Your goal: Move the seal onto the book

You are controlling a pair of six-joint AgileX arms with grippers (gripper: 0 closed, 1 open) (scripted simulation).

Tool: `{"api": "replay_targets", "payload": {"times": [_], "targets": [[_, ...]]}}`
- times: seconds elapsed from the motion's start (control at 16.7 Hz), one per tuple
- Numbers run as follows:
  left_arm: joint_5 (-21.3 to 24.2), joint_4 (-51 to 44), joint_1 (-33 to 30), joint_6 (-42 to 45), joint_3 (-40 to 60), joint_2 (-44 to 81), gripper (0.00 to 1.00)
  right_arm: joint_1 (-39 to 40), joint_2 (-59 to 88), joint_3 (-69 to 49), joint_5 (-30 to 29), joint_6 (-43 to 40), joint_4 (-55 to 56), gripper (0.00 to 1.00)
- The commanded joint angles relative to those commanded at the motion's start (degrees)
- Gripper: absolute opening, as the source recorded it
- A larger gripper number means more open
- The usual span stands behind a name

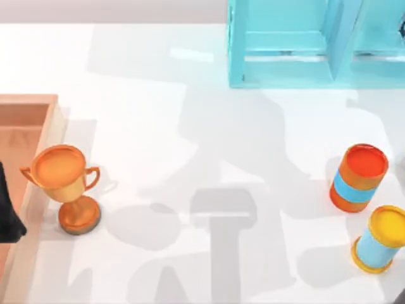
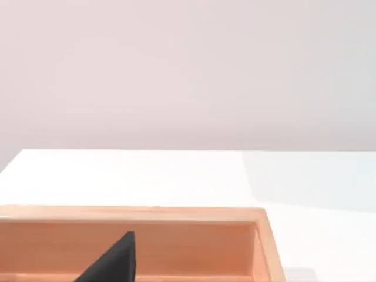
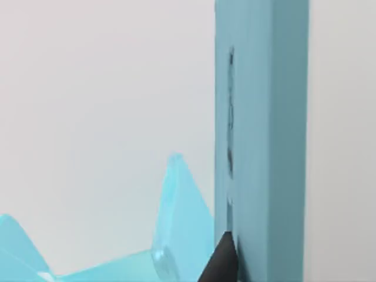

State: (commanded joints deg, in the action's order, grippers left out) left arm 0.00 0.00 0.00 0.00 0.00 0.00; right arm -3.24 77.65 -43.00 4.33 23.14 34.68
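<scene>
The seal and the book are both out of view. My left arm (image 1: 7, 215) is a dark shape at the table's left edge, over a wooden tray (image 1: 38, 101). One dark fingertip (image 2: 114, 258) of its gripper hangs in front of the tray's inner wall (image 2: 194, 247). A dark fingertip (image 3: 220, 261) of my right gripper sits close against an upright turquoise shelf panel (image 3: 264, 147).
An orange-gold trophy cup (image 1: 66, 187) stands beside the tray at the left. A light turquoise shelf unit (image 1: 304, 44) is at the back right. An orange cylinder with a blue band (image 1: 357, 178) and a yellow-topped blue cylinder (image 1: 381, 239) stand at the right.
</scene>
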Motion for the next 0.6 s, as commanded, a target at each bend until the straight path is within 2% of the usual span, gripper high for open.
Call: {"api": "replay_targets", "payload": {"times": [0.24, 0.6], "targets": [[0.0, 0.0, 0.0, 0.0, 0.0, 0.0, 1.0, -0.6, -7.5, 4.3, -0.1, 0.4, -4.6, 0.0], [0.0, 0.0, 0.0, 0.0, 0.0, 0.0, 1.0, -0.3, -7.4, 4.5, -0.1, 0.4, -4.7, 0.0]]}}
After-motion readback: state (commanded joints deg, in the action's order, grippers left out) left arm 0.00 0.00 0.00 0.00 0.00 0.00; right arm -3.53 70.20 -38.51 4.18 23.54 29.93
